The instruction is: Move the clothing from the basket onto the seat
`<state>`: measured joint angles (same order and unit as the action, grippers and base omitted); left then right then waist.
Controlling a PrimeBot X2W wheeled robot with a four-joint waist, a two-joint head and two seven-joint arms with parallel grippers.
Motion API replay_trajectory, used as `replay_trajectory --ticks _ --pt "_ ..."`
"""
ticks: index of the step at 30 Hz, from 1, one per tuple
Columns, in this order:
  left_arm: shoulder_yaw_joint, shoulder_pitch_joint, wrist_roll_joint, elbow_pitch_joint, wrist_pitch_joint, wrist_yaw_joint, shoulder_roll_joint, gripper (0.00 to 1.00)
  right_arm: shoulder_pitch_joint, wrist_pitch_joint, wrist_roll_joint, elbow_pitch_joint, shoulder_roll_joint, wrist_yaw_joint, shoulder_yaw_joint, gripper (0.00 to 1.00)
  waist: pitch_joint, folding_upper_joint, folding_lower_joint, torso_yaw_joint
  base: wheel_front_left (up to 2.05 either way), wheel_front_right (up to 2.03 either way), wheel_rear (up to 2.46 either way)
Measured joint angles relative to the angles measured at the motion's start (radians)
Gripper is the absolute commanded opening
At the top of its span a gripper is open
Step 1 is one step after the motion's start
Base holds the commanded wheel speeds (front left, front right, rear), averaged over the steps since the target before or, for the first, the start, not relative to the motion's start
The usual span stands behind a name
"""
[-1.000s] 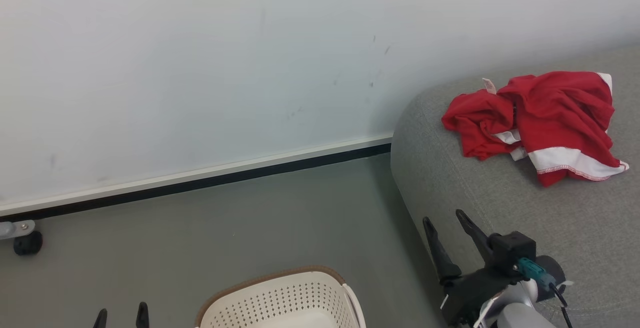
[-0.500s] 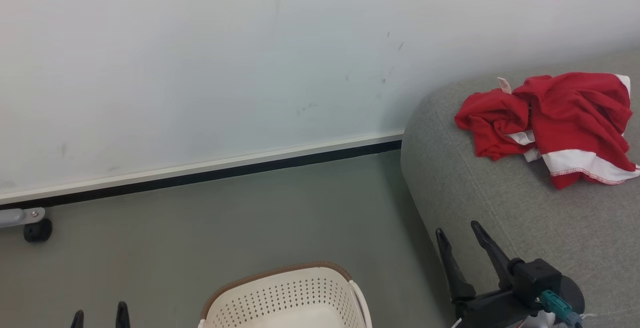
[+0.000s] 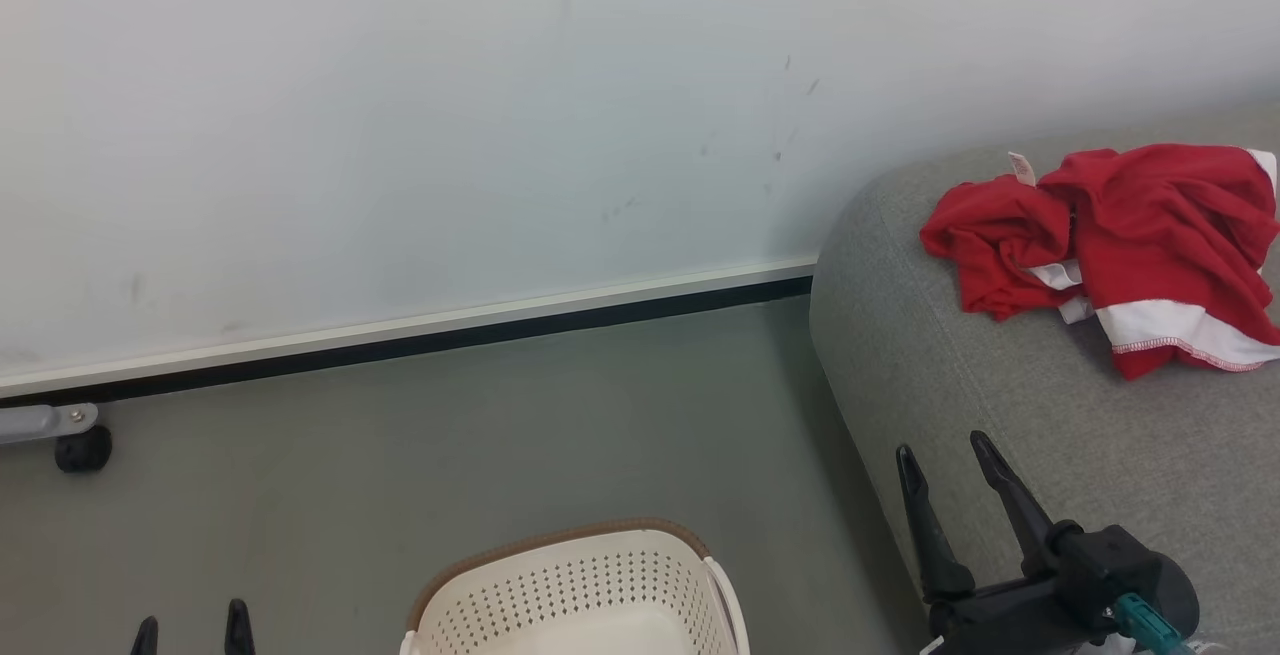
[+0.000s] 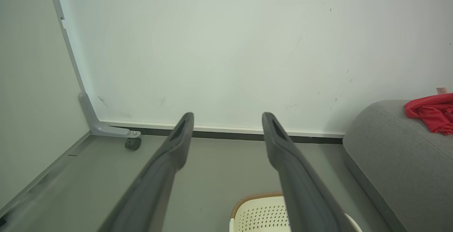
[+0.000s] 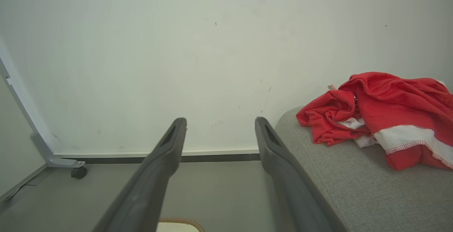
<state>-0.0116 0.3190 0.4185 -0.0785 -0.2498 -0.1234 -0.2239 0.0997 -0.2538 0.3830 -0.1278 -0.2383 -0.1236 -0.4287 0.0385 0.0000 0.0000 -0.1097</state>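
Left gripper [image 3: 190,633], fingers spread and empty, sits just left of the basket [image 3: 570,585]. Right gripper [image 3: 943,450], likewise spread and empty, hovers by the seat [image 3: 950,355] edge, nearer the clothing [image 3: 1150,225] heaped up-right of it.

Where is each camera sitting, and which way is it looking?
Head view: up on the robot's head, looking forward and down at the wall, basket and seat; left gripper and right gripper poke up from the bottom.
Left wrist view: on the left wrist, looking along its own open fingers toward the wall, over the basket.
Right wrist view: on the right wrist, looking along its own open fingers toward the wall and the clothing on the seat.
Shared: both wrist views show the caster wheel by the wall.
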Motion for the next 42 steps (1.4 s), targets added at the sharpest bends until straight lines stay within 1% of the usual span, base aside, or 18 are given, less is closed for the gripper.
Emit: replay_trajectory --ticks 12,26,27,32,36,42 --pt "0.008 0.018 -0.016 -0.019 0.000 -0.001 0.008 1.00 -0.032 0.000 -0.019 0.030 0.011 -0.001 0.025 1.00 0.003 0.0000 0.0000 0.010 0.00 0.00 0.00" --pt "0.021 0.018 -0.039 -0.031 0.000 -0.001 0.026 1.00 -0.035 0.000 -0.037 0.049 0.024 -0.001 0.049 1.00 -0.001 0.0000 0.0000 0.015 0.00 0.00 0.00" --pt "0.021 0.018 -0.040 -0.029 0.000 -0.001 0.027 0.00 -0.036 0.000 -0.041 0.046 0.025 -0.001 0.050 0.00 -0.002 0.0000 0.0000 0.016 0.00 0.00 0.00" --pt "0.008 0.018 -0.039 0.026 0.004 0.001 0.058 0.00 -0.080 0.007 -0.040 -0.011 0.040 0.001 0.039 0.00 -0.002 0.0000 0.0000 0.016 0.00 0.00 0.00" --pt "0.009 0.017 -0.024 0.034 0.013 0.010 0.062 0.00 -0.082 0.016 -0.016 -0.012 0.044 0.003 0.053 0.00 -0.003 0.0000 0.0000 0.017 0.00 0.00 0.00" --pt "0.013 0.008 0.052 0.049 0.039 0.019 0.067 0.00 -0.081 0.038 0.058 -0.018 0.053 0.019 0.088 0.00 -0.006 0.0000 0.0000 0.025 0.00 0.00 0.00"
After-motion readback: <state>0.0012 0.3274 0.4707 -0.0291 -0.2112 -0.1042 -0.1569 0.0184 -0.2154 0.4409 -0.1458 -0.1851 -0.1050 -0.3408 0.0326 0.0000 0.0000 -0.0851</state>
